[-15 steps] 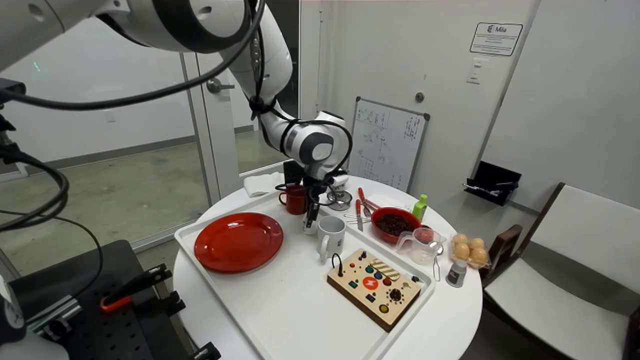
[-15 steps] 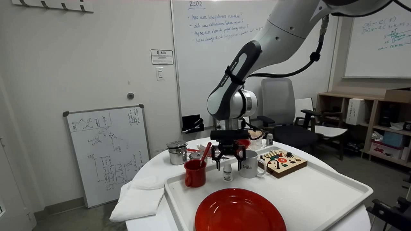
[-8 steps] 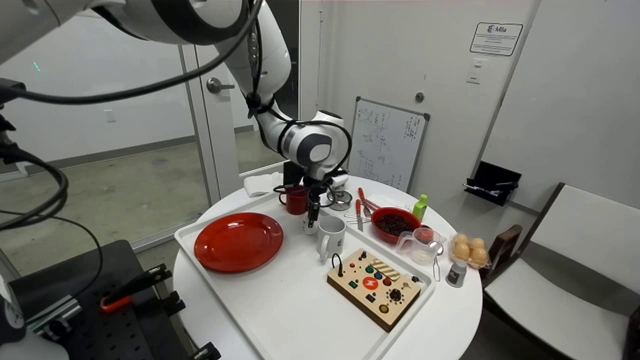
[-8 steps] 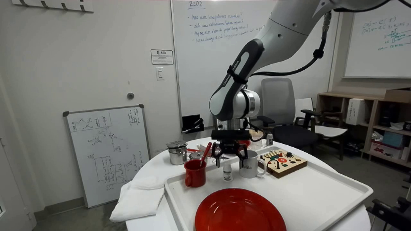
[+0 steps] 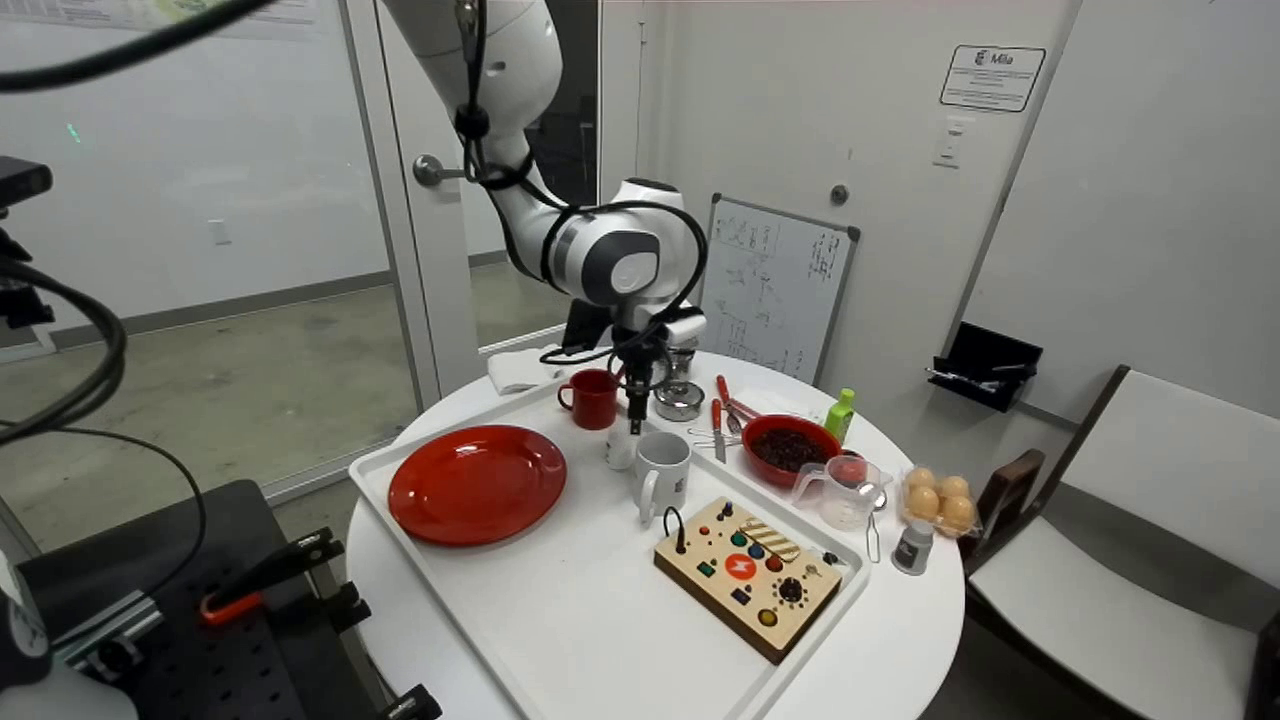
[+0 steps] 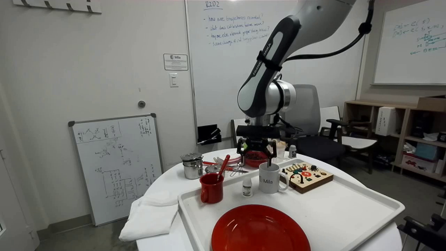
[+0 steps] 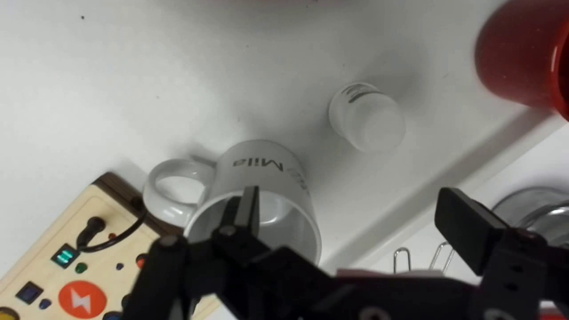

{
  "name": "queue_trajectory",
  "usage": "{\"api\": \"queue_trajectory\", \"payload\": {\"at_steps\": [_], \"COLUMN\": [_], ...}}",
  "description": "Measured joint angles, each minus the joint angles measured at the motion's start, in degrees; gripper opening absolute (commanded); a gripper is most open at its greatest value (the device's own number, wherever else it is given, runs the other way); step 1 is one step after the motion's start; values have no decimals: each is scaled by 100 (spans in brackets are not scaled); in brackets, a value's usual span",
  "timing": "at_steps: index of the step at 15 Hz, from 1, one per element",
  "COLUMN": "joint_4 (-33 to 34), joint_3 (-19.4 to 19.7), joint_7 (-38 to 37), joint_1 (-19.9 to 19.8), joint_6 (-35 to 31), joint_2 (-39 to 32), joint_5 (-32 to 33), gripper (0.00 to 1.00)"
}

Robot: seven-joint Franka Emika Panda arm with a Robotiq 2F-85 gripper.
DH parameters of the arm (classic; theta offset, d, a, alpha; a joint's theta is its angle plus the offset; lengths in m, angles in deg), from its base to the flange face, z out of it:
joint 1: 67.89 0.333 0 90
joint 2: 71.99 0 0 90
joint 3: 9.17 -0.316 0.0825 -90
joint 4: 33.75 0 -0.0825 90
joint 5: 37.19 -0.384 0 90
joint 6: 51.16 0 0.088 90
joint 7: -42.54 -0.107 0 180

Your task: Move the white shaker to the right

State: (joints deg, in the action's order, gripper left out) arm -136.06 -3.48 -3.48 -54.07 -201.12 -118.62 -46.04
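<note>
I have my gripper (image 6: 255,164) hanging near the far edge of the tray (image 6: 334,209), released, its fingers (image 7: 466,231) spread well apart. In an exterior view the white shaker (image 6: 247,188) stands upright on the tray, between the red mug (image 6: 211,193) to its left and the white mug (image 6: 268,183) just beside it on the right. My fingertips are apart from the shaker, with the gripper centred a little to its right and farther back. In the wrist view one finger overlaps the mouth of the white mug, and I cannot tell whether it touches the rim or only passes above it.

The red plate (image 6: 261,230) lies nearer, in front of the shaker, and the wooden control box (image 6: 310,176) sits to the right of the white mug. A red handle (image 6: 223,166) leans up out of the red mug. Off the tray, a folded white cloth (image 6: 151,216) lies at the left of the table (image 5: 900,640). In an exterior view I also see the red bowl (image 5: 768,473) with dark contents (image 5: 787,449), the clear measuring cup (image 5: 848,500), the green bottle (image 5: 840,415) and some eggs (image 5: 957,512), all on the table past the tray's right edge.
</note>
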Motion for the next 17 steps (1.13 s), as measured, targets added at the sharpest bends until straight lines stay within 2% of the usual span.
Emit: {"api": "queue_trajectory", "payload": {"at_steps": [5, 9, 17], "joint_4": [-749, -1076, -1253], "joint_3": [346, 506, 367], "joint_7": [-295, -592, -597], "joint_1": [463, 746, 750], "joint_6": [-391, -432, -420], "joint_2": [787, 1219, 1461], "joint_5": [290, 707, 868], "gripper": [100, 100, 100]}}
